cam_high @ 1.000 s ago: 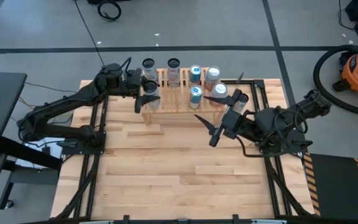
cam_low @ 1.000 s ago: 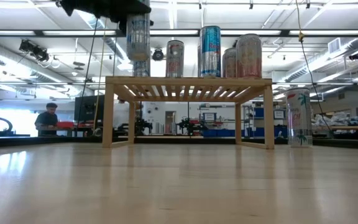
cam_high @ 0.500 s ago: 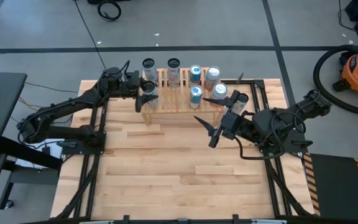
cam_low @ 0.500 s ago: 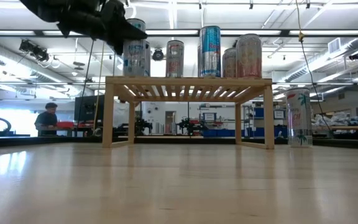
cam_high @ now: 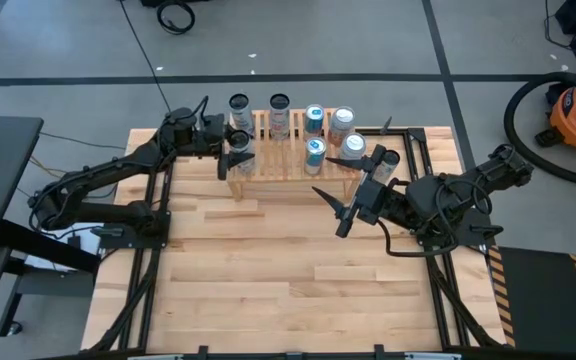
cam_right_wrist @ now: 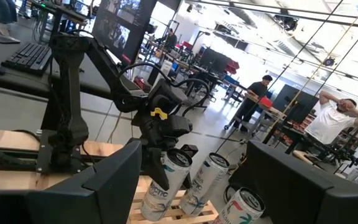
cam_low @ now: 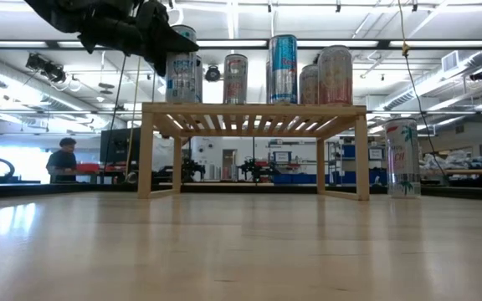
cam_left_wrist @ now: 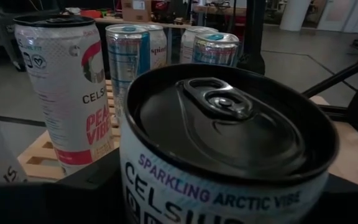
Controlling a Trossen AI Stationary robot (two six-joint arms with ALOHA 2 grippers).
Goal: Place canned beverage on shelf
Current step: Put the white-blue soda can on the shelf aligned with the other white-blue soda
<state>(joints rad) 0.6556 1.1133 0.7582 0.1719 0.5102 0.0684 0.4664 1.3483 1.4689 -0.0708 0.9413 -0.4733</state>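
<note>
**Colleague:** What's on the shelf from where you sit?

**Me:** The shelf (cam_high: pixel 286 160), a low light-wood stand with a slatted top and open sides, sits at the far edge of the table (cam_high: pixel 288 270). I count cans standing upright on top of it, and one more can (cam_low: pixel 402 157) standing on the table just beside its right end in the low view. At the shelf's left end stands the Celsius can (cam_low: pixel 183 77), a white one with "Sparkling Arctic Vibe" lettering and a dark lid, resting on the slats.

**Colleague:** And the left gripper?

**Me:** My left gripper (cam_high: pixel 236 150) is right at that can, fingers on either side of it. I cannot tell whether they still pinch it or have let go.

**Colleague:** Changed since a second ago?

**Me:** Yes, the can hung above the slats then; now it is down on them.

**Colleague:** The right arm?

**Me:** My right gripper (cam_high: pixel 340 196) hangs over the table in front of the shelf, fingers spread, holding nothing.
</note>
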